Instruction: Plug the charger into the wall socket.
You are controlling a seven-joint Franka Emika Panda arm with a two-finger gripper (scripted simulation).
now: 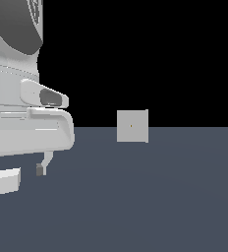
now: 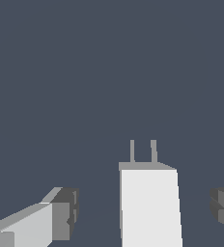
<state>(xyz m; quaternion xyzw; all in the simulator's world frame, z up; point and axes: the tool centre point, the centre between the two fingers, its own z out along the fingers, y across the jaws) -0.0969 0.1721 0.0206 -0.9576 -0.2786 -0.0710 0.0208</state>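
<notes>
Between the jaws, seen from the wrist view, the charger (image 2: 150, 207) lies on the desk (image 2: 109, 72) with its two thin prongs (image 2: 143, 150) pointing away from the camera. The jaws stand wide apart, one fingertip (image 2: 65, 212) on one side of the block and the other at the opposite edge of the picture, neither touching it. The gripper (image 2: 145, 212) holds nothing.

Several things could go wrong from here. The block sits nearer one finger than the other, so on closing one pad would probably meet it first and push or twist it, leaving the prongs skewed in the grip. A grasp taken too shallow could let the smooth block slip or tip. Any skew would matter later, since the prongs must presumably meet a very small target head-on.

Outward in the exterior view, the charger (image 1: 7, 181) rests low at that view's left, just beside the one fingertip (image 1: 41, 169) that shows below the bulky white arm body (image 1: 22, 113). That body fills the view's left and hides most of the hand, so its height above the block cannot be told there.

Farthest off, well apart from the charger, the wall socket (image 1: 132, 126) stands upright on the desk, a flat light square with a tiny yellowish-orange dot at its centre. Nothing lies between block and socket; the bare surface leaves the way open.
</notes>
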